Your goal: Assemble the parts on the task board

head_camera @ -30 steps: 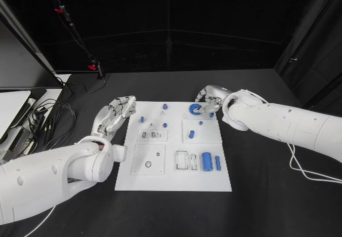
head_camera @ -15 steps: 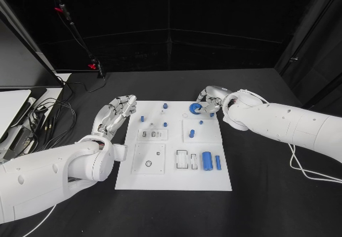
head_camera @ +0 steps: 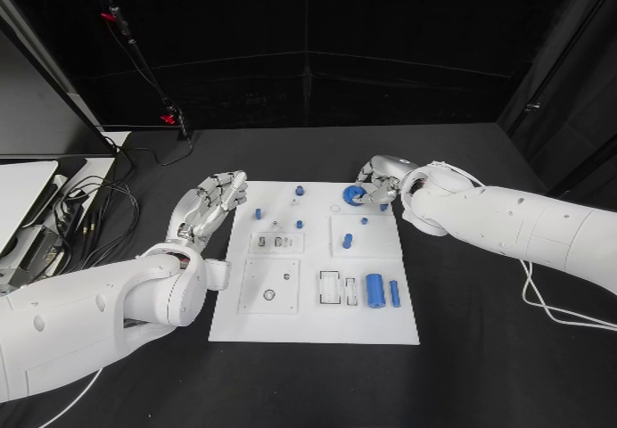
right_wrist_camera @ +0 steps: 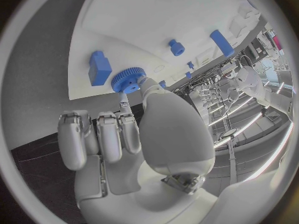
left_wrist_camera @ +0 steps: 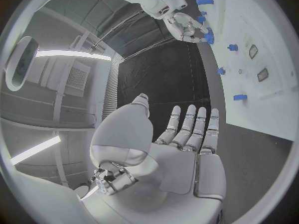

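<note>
Barely nudged since a second ago: small blue toothed plastic gear (right_wrist_camera: 129,79), pinched at right hand (head_camera: 381,185) fingertips, probably just above the flat white task board (head_camera: 313,332). Left hand (head_camera: 209,207) farther off, fingers spread, empty.

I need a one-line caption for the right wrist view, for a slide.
Right hand pinches a blue gear over the white task board, beside a blue block.

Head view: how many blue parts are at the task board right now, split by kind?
Blue gear, pinched by the right hand: 1
Small blue pegs: 6
Large blue cylinder: 1
Slim blue bar: 1
Total: 9
</note>
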